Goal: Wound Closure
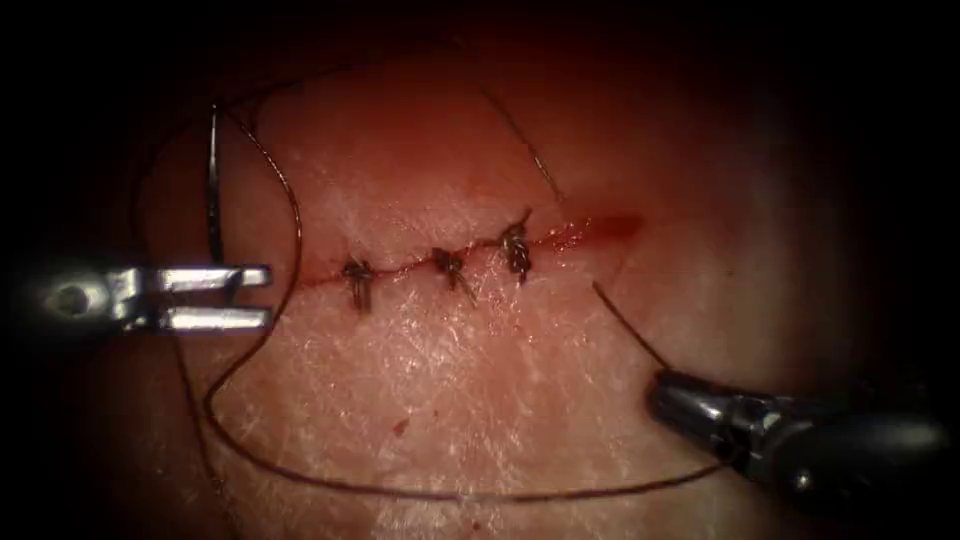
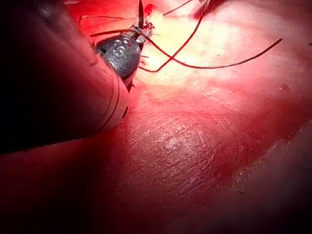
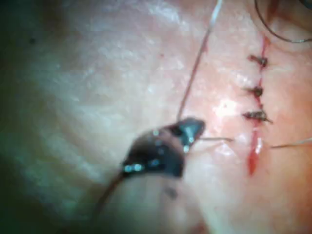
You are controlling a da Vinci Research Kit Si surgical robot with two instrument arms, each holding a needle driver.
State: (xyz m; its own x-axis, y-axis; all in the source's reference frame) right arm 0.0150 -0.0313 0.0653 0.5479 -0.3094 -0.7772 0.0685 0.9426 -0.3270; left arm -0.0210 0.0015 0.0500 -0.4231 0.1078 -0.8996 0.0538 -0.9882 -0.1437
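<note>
My left tool (image 1: pixel 255 297), frame left: jaws apart, empty, needle (image 1: pixel 212 185) just above on tissue (image 1: pixel 450 400). Right tool (image 1: pixel 675 395), lower right: clamped on thread (image 1: pixel 620 315). Needle stiff, slippery; likely best gripped mid-curve.

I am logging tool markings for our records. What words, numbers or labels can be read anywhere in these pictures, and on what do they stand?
Left tool: marks stamped on its round metal joint, too blurred to read.
Right tool, tissue, thread: no text.

Left tool (image 1: pixel 255 296) — jaws parted, level; right tool (image 1: pixel 668 392) — jaws closed, angled up-left.
</note>
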